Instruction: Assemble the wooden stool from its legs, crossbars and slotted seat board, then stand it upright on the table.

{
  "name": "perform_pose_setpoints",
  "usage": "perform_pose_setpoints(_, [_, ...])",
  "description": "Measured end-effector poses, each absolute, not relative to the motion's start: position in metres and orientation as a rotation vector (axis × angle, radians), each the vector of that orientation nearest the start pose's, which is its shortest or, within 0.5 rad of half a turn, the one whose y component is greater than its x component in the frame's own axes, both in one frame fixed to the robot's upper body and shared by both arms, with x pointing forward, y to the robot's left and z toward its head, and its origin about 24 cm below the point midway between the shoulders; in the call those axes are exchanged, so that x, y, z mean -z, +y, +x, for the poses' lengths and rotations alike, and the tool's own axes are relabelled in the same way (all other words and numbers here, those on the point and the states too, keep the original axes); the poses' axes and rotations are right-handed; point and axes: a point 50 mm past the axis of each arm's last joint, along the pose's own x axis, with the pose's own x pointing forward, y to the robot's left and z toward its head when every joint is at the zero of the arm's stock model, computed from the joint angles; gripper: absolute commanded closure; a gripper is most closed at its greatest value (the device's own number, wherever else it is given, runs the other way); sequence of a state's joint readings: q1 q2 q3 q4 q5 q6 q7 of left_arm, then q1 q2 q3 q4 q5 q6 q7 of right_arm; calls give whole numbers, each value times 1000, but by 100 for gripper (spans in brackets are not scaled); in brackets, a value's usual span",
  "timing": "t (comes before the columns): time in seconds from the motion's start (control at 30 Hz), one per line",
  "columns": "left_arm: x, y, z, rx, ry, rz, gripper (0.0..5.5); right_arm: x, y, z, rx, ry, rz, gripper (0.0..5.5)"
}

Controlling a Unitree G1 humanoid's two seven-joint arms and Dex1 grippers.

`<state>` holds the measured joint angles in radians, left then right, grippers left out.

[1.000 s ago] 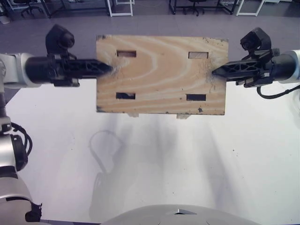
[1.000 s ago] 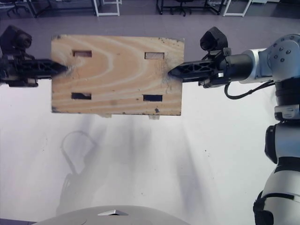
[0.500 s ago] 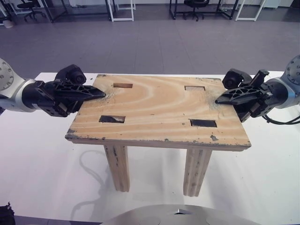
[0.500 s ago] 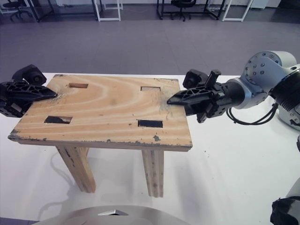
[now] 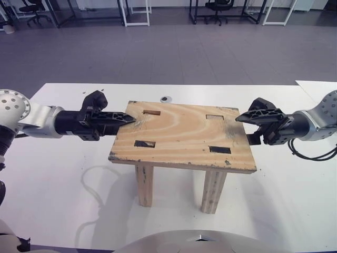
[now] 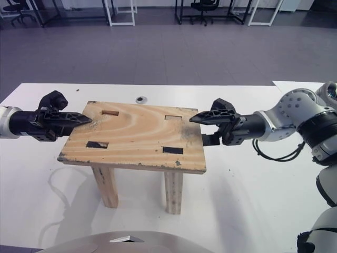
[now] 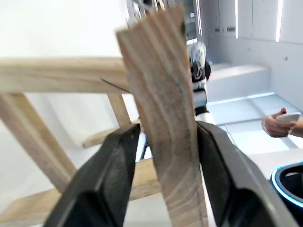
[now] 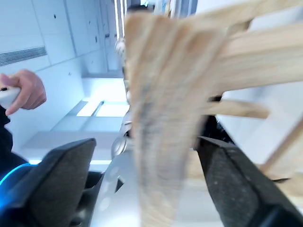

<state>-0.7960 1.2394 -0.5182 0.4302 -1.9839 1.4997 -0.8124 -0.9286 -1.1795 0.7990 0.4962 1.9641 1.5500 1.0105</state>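
The assembled wooden stool stands upright on the white table. Its slotted seat board is level, and two front legs rest on the tabletop. My left gripper is shut on the seat's left edge; the left wrist view has both fingers pressed against the board. My right gripper is at the seat's right edge and open, with one finger above the board and one below. In the right wrist view a gap separates a finger from the board.
A small round grey object lies on the table just behind the stool. The table's far edge runs behind it, with grey floor beyond. A second white surface starts at the far right. Open tabletop surrounds the stool.
The background has barely shifted, so the camera hardly moved. The stool, first seen seat-on, now shows from an angle with its legs on the table. The right gripper's fingers have spread off the seat edge.
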Motion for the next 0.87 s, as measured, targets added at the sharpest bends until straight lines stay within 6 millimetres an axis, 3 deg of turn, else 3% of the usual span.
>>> perform_pose_setpoints(0.1, [-197, 252, 249, 1101, 963, -1051, 228, -180, -236, 254, -1187, 1078, 1174, 31])
perform_pose_setpoints(0.2, [-197, 280, 252, 945, 811, -1066, 176, -170, -254, 252, -1065, 879, 1142, 29])
perform_pose_setpoints(0.3, [-192, 307, 261, 735, 590, -864, 176, -150, -272, 259, -788, 638, 960, 29])
perform_pose_setpoints(0.33, [-188, 315, 268, 637, 512, -740, 176, -136, -280, 265, -645, 569, 827, 29])
perform_pose_setpoints(0.43, [-158, 328, 283, 381, 355, -422, 176, -101, -296, 276, -313, 408, 519, 29])
perform_pose_setpoints(0.6, [-89, 323, 279, 63, 187, -14, 176, -56, -308, 284, 54, 167, 178, 29])
perform_pose_setpoints(0.67, [-84, 317, 280, 56, 145, 48, 176, -47, -308, 285, 89, 146, 123, 29])
perform_pose_setpoints(0.73, [-89, 321, 281, 36, 99, 105, 176, -54, -311, 294, 109, 93, 69, 29])
perform_pose_setpoints(0.87, [-79, 309, 283, 56, 101, 144, 176, -55, -304, 304, 87, 67, 23, 29])
